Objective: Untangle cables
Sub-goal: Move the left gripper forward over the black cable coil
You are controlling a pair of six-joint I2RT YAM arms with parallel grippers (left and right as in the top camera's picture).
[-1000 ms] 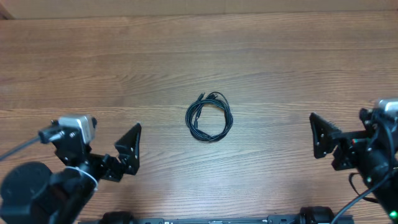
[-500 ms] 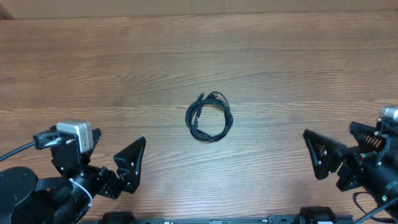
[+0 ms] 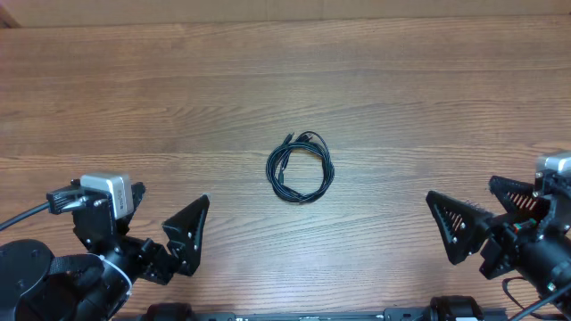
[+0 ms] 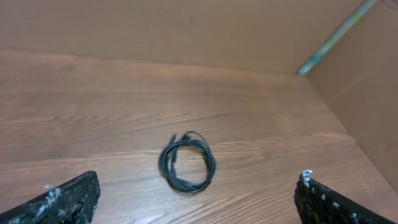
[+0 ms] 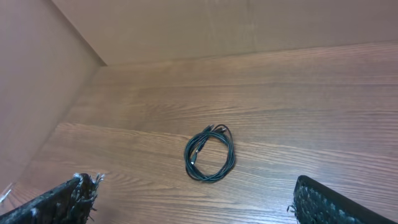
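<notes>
Two in number, your left gripper (image 4: 199, 179) and right gripper (image 5: 193, 182), both spread wide and empty, have drawn back slightly since a second ago; one coil of cables (image 3: 301, 167) lies unmoved mid-table (image 3: 285, 71), well apart from both; untangling unstarted; strand count indistinct.
</notes>
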